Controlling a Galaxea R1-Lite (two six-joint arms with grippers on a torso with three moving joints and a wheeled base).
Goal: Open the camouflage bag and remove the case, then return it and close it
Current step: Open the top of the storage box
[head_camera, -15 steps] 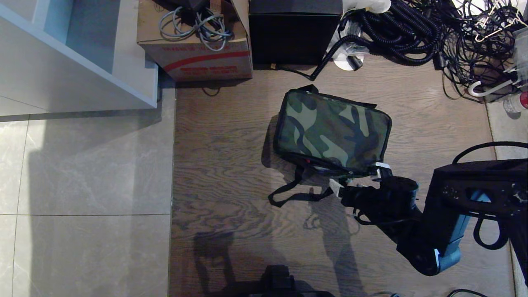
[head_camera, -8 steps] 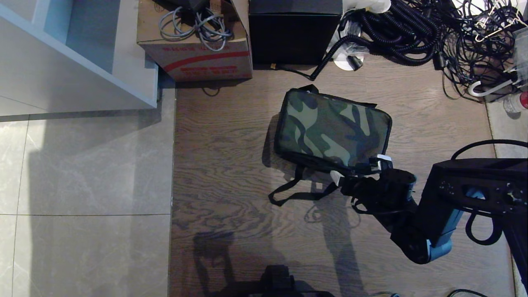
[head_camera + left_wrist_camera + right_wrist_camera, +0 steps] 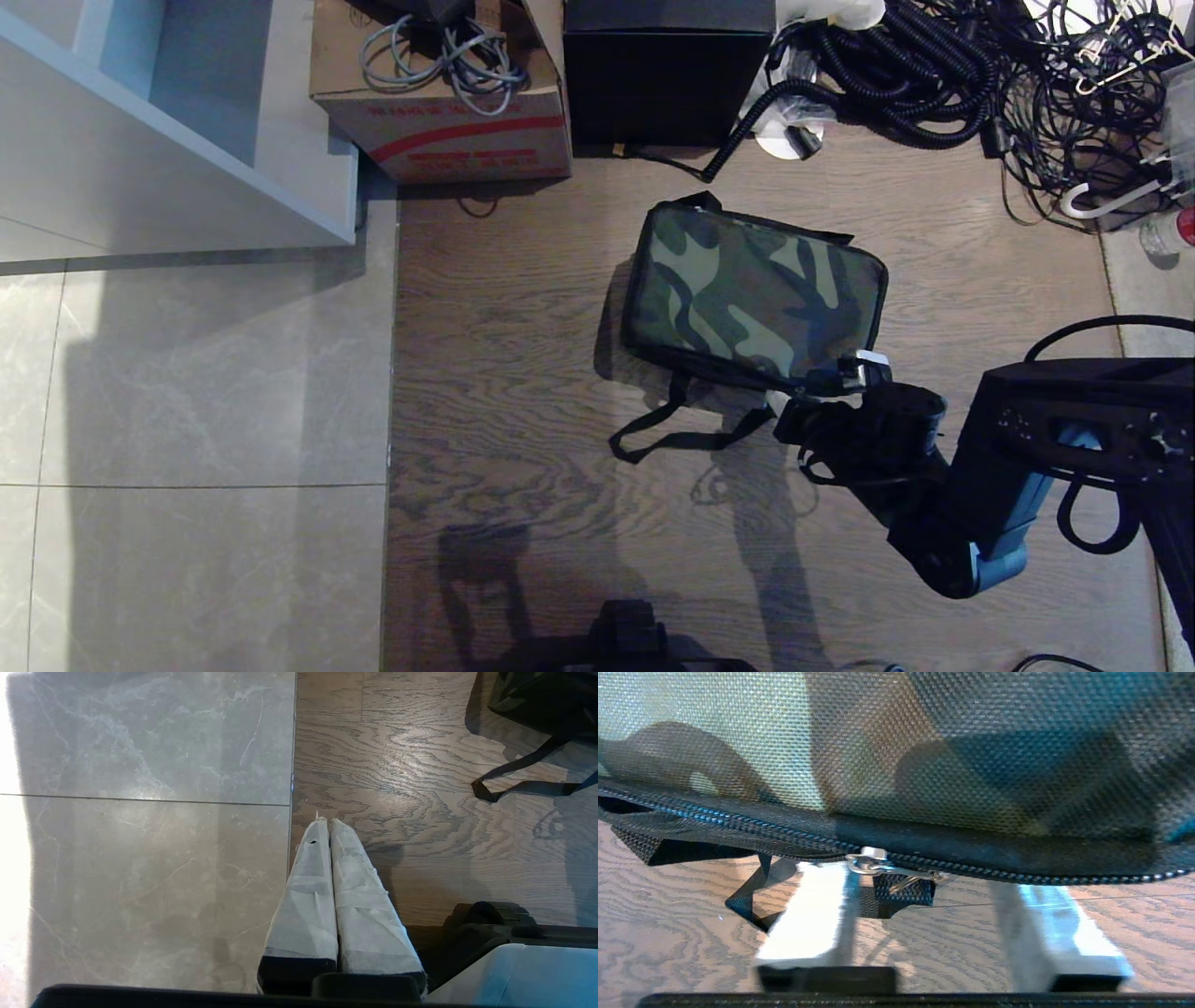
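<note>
Right wrist view: right tool (image 3: 924, 882), part-open around the bag's (image 3: 896, 756) zipper pull (image 3: 882, 865), could miss it if misaligned.

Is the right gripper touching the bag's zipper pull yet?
Cannot tell. In the right wrist view the zipper pull sits against one finger, but contact isn't plain.

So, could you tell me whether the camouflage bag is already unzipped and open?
No, the camouflage bag lies flat with its top shut, its zipper closed along the edge.

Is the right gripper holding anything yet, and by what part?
Nothing yet: the right gripper is open, fingers either side of the bag's zipper pull.
</note>
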